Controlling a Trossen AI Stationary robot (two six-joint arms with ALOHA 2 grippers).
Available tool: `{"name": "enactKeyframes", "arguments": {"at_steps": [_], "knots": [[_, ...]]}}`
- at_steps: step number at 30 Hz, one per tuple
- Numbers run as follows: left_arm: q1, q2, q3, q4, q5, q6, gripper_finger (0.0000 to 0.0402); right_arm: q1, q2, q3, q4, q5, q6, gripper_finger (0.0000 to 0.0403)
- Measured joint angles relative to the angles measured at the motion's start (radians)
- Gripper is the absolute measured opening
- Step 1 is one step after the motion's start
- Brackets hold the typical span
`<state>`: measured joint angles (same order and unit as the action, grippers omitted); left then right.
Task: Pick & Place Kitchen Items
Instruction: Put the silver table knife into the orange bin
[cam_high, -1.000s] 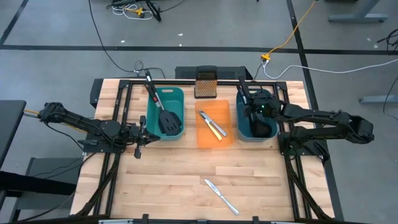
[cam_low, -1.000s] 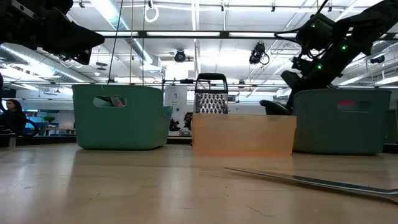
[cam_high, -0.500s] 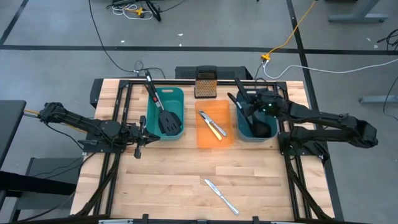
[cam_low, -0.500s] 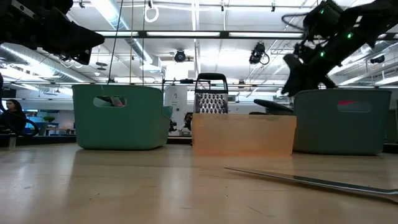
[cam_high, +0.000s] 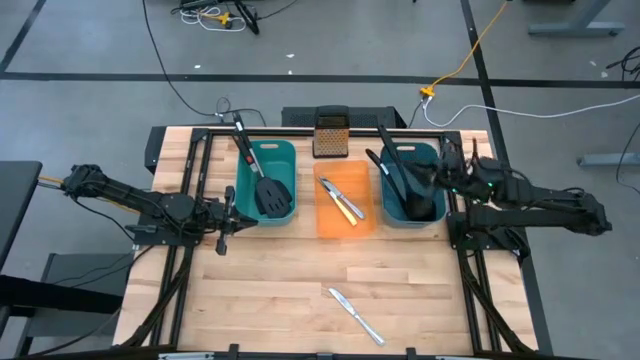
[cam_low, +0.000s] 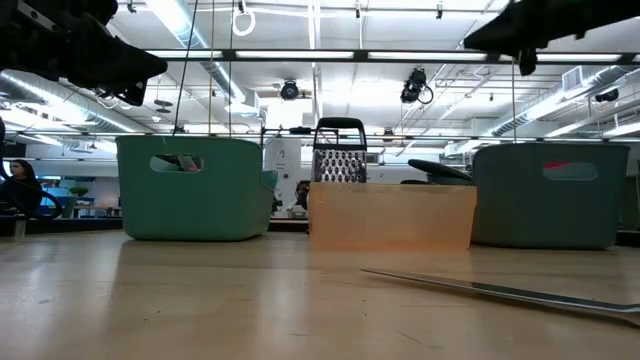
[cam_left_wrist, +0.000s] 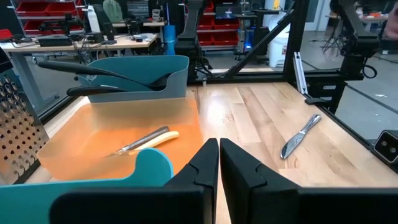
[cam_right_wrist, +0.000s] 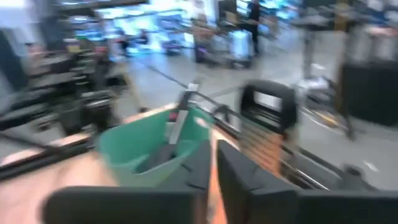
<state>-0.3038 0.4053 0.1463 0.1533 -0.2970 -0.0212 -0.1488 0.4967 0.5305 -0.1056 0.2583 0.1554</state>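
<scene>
Two black ladles (cam_high: 400, 175) lie in the right teal bin (cam_high: 432, 212), their handles slanting up over its far left rim. My right gripper (cam_high: 438, 178) hangs shut and empty above that bin's right side; the right wrist view shows its fingers (cam_right_wrist: 214, 155) together. One black spatula lies in the left teal bin (cam_high: 242, 205), its handle sticking out over the far rim. Knives (cam_high: 342, 200) lie flat in the orange bin (cam_high: 325, 225). One silver knife (cam_high: 355, 315) lies flat on the table, near its front. My left gripper (cam_high: 236, 216) waits shut beside the left bin.
An upright metal box grater (cam_high: 331, 135) stands at the table's far edge behind the orange bin. Black frame rails run along the table's left and right sides. Bare wood lies between the bins and the loose knife (cam_left_wrist: 300, 134).
My right gripper has risen out of the right teal bin and drawn back toward the table's right edge, tipping from a downward slant to level. The ladle it was at stays in the bin beside the other one.
</scene>
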Motion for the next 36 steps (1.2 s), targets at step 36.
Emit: {"name": "enactKeyframes", "arguments": {"at_steps": [36], "knots": [[0.0,0.0,0.0,-0.007,0.002,-0.002,0.002,0.252,-0.369,-0.429,0.311,-0.118,-0.084,0.0005]]}}
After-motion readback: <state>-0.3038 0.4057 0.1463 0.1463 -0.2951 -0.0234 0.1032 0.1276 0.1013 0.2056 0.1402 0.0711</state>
